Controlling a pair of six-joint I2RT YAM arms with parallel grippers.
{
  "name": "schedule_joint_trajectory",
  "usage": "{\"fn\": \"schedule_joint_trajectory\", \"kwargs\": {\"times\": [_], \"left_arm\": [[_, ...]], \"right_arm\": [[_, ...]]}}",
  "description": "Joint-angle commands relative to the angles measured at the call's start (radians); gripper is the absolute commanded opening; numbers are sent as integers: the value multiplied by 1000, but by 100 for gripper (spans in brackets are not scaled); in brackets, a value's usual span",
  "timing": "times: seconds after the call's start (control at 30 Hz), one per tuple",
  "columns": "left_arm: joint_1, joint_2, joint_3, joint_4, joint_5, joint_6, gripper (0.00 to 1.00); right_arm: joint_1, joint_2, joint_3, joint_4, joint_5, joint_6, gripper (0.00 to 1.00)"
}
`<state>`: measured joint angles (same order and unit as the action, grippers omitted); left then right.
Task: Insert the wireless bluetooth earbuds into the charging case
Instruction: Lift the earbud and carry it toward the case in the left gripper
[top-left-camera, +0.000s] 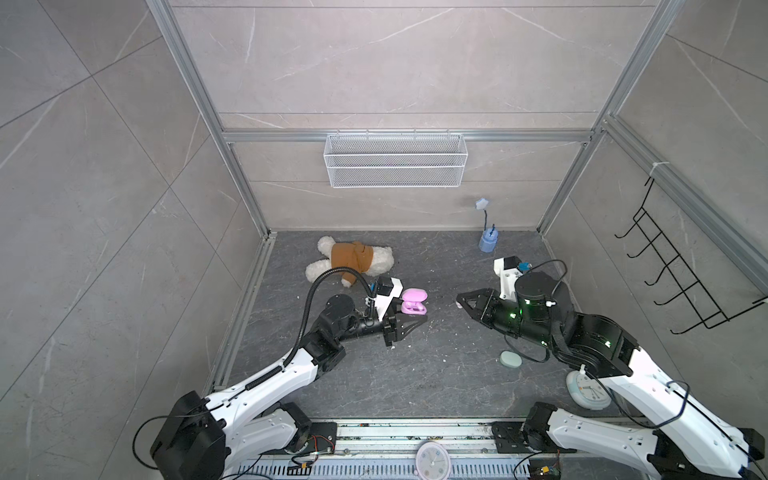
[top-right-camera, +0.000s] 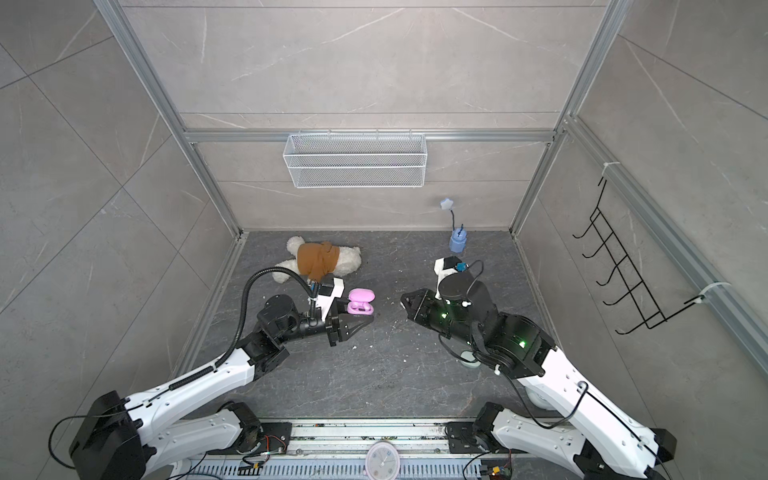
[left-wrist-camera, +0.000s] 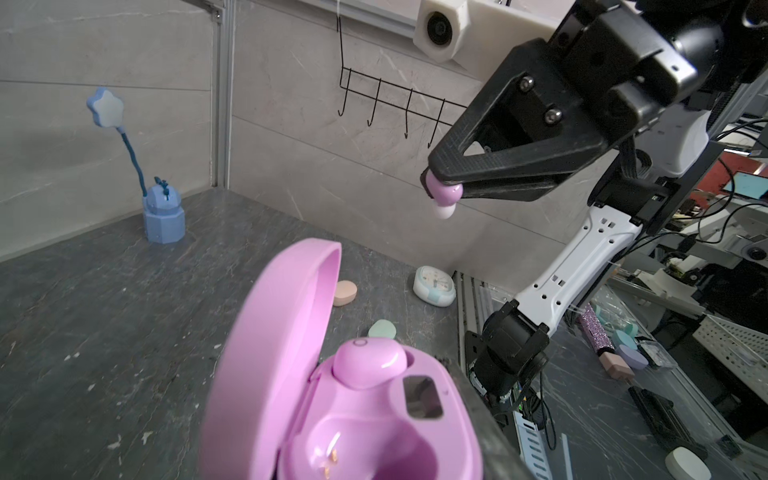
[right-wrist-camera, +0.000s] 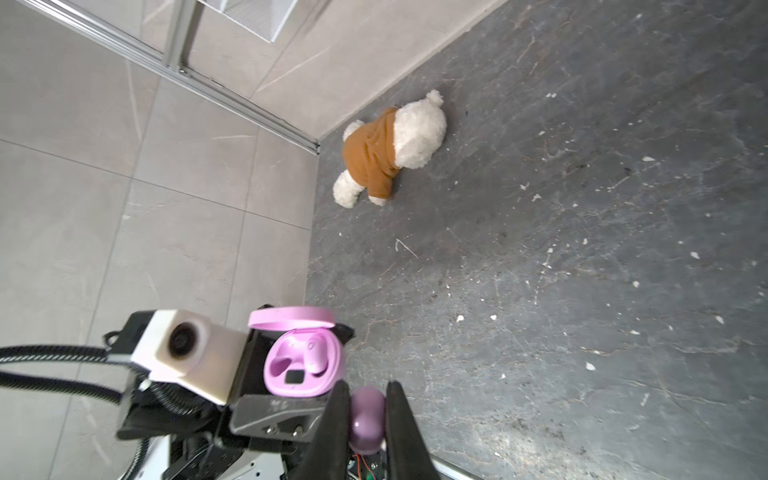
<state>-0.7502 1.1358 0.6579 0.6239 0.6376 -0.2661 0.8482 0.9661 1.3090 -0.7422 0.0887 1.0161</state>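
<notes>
Lilac earbud (right-wrist-camera: 368, 422), glossy bean, pinched in right hand (right-wrist-camera: 367, 392), left hand (top-left-camera: 419, 316) clamped on open lilac case (right-wrist-camera: 291, 386)

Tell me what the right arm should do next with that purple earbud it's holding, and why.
Probably carry the lilac earbud in the right gripper across to the open charging case clamped in the left gripper, aiming at the empty socket. The lid is up, one seated bud fills the neighbouring socket, and both top views show a gap between the held earbud and the case.
</notes>
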Motion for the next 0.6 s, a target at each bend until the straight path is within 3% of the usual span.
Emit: {"fn": "schedule_joint_trajectory", "kwargs": {"times": [0.0,0.57], "left_arm": [[-2,61,61,218,75,-27,31],[-33,206,129,428,159,-50,31]], "right_arm": [[20,9,43,39,-45,-48,13],[108,95,70,177,-85,-58,13]]}}
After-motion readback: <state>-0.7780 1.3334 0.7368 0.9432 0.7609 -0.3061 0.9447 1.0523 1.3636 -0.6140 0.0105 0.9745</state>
